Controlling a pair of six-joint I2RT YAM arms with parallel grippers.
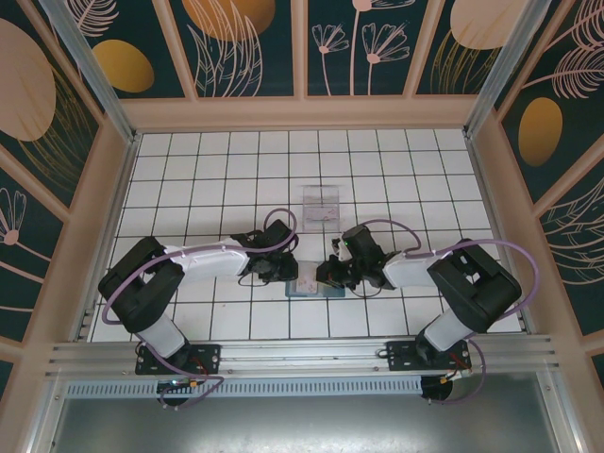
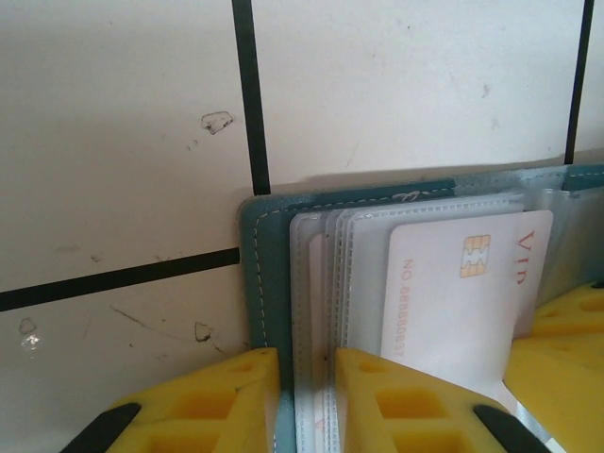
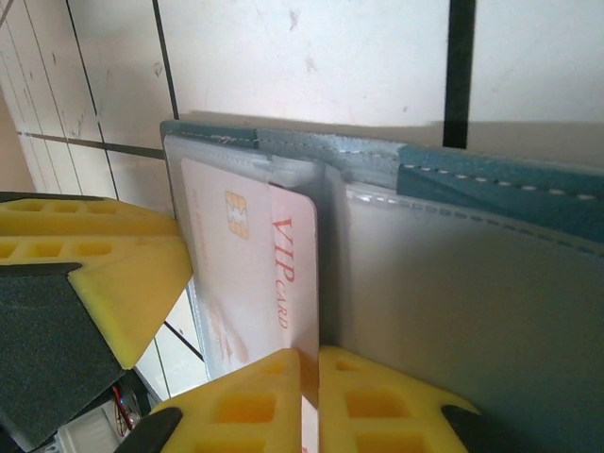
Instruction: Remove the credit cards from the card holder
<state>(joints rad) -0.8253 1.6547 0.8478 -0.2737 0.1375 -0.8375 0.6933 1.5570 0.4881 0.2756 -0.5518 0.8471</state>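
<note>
The teal card holder point(image 1: 316, 287) lies open on the tiled table between my two grippers. My left gripper point(image 2: 307, 396) is partly open over the card holder's teal cover point(image 2: 260, 274) and its clear plastic sleeves. A pale pinkish credit card point(image 2: 453, 293) with a gold chip and red "VIP" lettering sticks partly out of a sleeve. My right gripper point(image 3: 311, 396) is shut on the edge of that credit card point(image 3: 255, 264), beside the grey-blue inside of the card holder point(image 3: 472, 283). In the top view the left gripper point(image 1: 283, 269) and right gripper point(image 1: 332, 274) face each other across it.
A clear plastic tray point(image 1: 321, 206) stands on the tiles a little beyond the card holder. Wooden walls ring the table. The left gripper's yellow finger point(image 3: 104, 255) sits close beside the card, and the right gripper's finger point(image 2: 566, 330) shows at the sleeve's far edge.
</note>
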